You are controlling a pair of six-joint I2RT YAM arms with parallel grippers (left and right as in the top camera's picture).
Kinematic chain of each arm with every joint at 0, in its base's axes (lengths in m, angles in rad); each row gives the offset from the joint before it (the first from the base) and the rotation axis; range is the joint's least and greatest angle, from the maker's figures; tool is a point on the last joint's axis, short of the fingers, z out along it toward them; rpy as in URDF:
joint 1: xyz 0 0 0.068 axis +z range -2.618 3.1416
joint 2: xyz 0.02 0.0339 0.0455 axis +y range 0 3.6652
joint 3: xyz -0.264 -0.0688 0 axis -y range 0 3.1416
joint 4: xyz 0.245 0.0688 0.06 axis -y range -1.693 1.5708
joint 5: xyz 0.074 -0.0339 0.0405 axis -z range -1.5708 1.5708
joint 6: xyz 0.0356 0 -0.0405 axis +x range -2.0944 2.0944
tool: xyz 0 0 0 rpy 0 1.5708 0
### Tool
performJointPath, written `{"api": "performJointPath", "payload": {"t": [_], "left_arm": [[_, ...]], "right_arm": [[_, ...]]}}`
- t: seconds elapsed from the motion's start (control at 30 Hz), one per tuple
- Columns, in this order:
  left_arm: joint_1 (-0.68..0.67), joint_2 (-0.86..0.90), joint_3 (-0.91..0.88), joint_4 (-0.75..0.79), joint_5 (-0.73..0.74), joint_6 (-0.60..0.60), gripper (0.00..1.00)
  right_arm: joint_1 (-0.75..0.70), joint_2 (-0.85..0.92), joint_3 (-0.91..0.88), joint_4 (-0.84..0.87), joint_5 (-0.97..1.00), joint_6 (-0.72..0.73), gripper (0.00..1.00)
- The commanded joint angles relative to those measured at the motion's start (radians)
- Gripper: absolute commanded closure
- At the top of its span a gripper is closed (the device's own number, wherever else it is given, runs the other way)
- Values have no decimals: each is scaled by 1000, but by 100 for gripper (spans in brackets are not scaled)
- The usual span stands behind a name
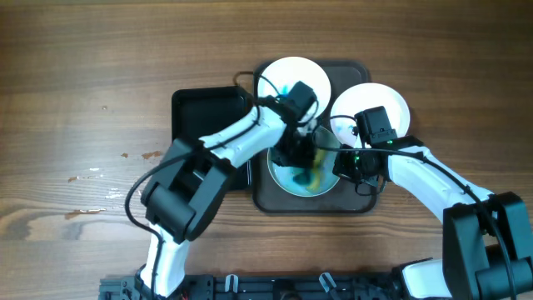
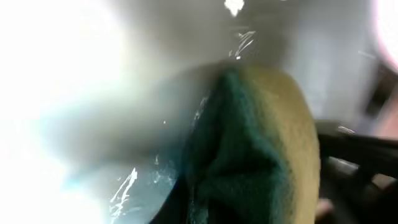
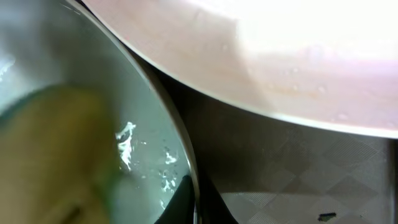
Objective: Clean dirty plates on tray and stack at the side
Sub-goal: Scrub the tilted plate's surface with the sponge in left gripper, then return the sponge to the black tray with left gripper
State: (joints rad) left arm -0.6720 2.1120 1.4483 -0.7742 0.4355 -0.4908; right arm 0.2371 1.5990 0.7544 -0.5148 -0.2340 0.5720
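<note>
White plates [image 1: 287,71], some blue-smeared; dark brown-grey tray [image 1: 316,205]; green-and-yellow sponge [image 2: 261,124]; brown wood-grain table [image 1: 83,83].

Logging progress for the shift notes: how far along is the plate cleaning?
Done: nothing yet. No plate is stacked aside, and all three sit on the tray.
In hand: the left gripper presses a sponge onto the front plate, which is smeared blue. The right gripper is at its rim.
Left: the back plate shows blue, and the right plate looks white where visible.
</note>
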Motion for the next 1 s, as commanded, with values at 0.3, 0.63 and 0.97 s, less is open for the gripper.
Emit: {"api": "performJointPath", "payload": {"t": [0.3,0.63,0.97], "left_arm": [[100,-196,-21,-114,-394,-45,96],[341,-405,-21,-235,-164,43,96],[422,-300,-297,-51,-516,64,90]], "right_arm": [[-2,37,-27,-7,95,6,96],[-2,37,-27,-17,96,-20,96],[-2,37,-27,-16,96,-23,96]]}}
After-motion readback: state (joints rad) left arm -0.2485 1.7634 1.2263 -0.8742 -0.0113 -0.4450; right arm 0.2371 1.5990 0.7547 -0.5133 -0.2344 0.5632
